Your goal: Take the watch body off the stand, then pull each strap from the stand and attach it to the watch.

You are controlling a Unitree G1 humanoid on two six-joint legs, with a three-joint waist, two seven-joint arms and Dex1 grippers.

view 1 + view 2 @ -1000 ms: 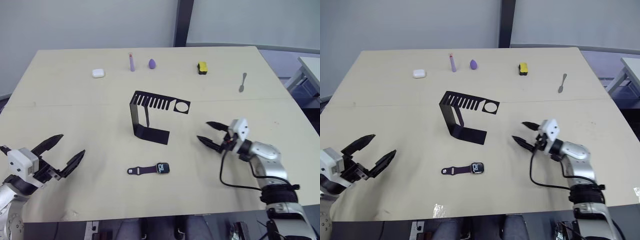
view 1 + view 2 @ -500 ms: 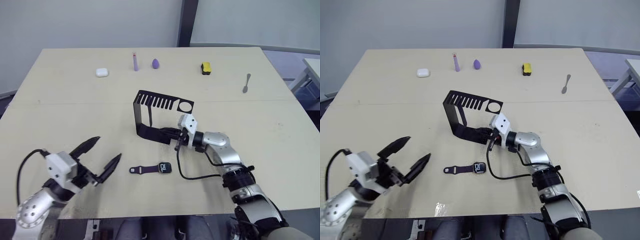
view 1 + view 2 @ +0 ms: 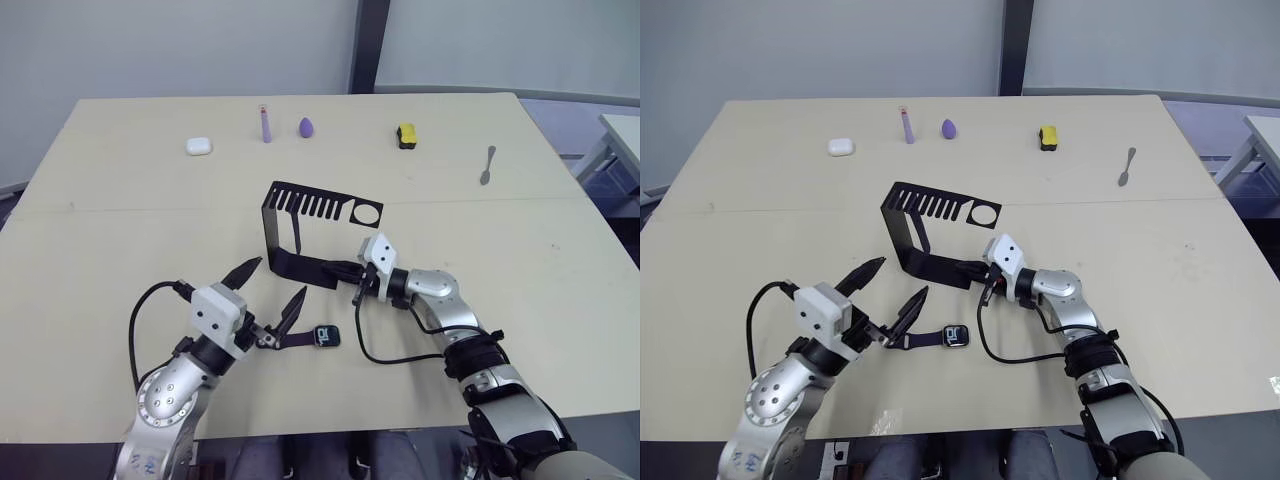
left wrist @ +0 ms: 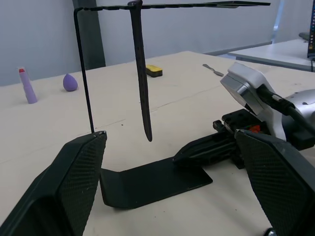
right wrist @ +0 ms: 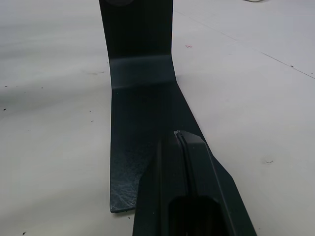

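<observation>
I see my right gripper (image 3: 345, 271) with its fingers pressed together, tips at the right end of the stand's (image 3: 300, 230) flat base. From the right wrist view the two black fingers (image 5: 183, 162) meet in one seam over the base plate. One dark strap (image 4: 140, 73) hangs from the stand's slotted top plate, beyond those fingertips and above the base.

My left gripper (image 3: 268, 290) is spread wide, well above the table (image 3: 120, 230), with the stand straight ahead of it. The watch body (image 3: 325, 336) lies flat on the table below its nearer fingertip, screen up, with the other strap (image 3: 283, 340) already joined to it and running under that finger. The finger does not touch the strap.
</observation>
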